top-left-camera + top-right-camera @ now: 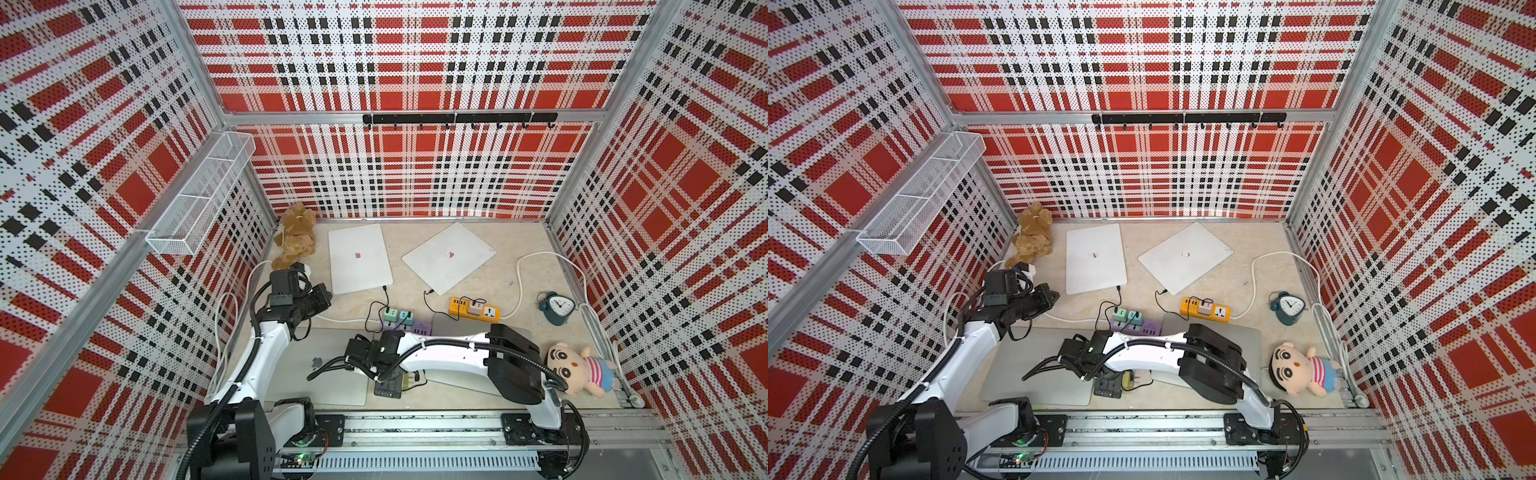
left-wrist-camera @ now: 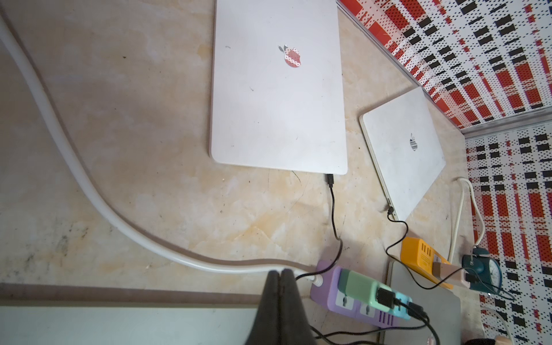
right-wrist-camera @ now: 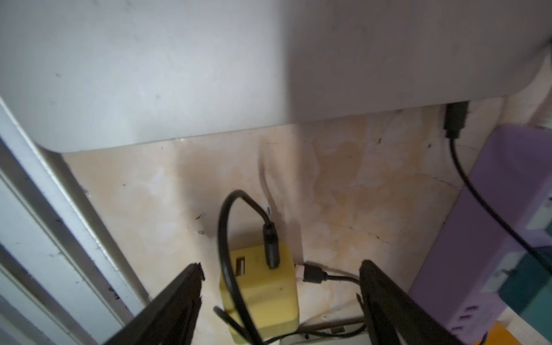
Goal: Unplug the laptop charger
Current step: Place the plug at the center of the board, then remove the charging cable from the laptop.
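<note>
A yellow charger [image 3: 263,292] lies loose on the table, out of any socket, with a black cable [image 3: 222,239] plugged into its face. My right gripper [image 3: 280,267] hangs just above it, open, one finger on each side and neither touching it. In both top views the yellow charger [image 1: 409,380] [image 1: 1127,379] sits between two grey laptops at the front. A purple power strip [image 1: 409,328] [image 2: 328,286] carries a green charger [image 2: 357,288] and a teal one. My left gripper [image 2: 280,273] [image 1: 326,297] is shut on nothing, left of the strip.
Two white laptops [image 1: 359,257] [image 1: 449,255] lie at the back, each cabled. An orange power strip [image 1: 473,309] holds a beige charger. A clock [image 1: 557,307], a doll [image 1: 577,368] and a brown plush [image 1: 297,237] stand around. A thick white cable [image 2: 89,185] crosses the table.
</note>
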{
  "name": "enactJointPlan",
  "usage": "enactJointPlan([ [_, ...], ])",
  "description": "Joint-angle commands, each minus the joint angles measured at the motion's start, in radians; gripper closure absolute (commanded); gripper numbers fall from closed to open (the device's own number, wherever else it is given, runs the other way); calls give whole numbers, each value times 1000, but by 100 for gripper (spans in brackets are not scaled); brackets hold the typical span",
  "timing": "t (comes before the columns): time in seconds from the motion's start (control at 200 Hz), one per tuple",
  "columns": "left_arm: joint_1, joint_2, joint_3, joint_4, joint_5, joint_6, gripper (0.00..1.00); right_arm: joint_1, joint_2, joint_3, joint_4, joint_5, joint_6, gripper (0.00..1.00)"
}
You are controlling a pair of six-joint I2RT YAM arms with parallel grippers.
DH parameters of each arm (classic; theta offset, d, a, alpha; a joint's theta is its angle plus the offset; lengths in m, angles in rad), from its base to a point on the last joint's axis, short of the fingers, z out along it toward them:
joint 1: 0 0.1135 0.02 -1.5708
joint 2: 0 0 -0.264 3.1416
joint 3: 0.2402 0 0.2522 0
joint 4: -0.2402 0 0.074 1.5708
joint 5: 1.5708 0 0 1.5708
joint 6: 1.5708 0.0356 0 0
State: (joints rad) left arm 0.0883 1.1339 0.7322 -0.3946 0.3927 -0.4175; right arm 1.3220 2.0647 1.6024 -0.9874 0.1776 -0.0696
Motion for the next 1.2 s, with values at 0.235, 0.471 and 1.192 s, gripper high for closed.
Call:
enactJointPlan([
  [0.235,-45,-17,94,-44,-25,-8,100,9,-236,-117,123,135,52,13],
  [0.471,-139,-3,136,-46,-88,-51,99,-8,-432,-253,244,202,94,13],
  [1.192,-720,177,311,70,-445,-72,70,-536,-1123,-641,416,138,681,0],
])
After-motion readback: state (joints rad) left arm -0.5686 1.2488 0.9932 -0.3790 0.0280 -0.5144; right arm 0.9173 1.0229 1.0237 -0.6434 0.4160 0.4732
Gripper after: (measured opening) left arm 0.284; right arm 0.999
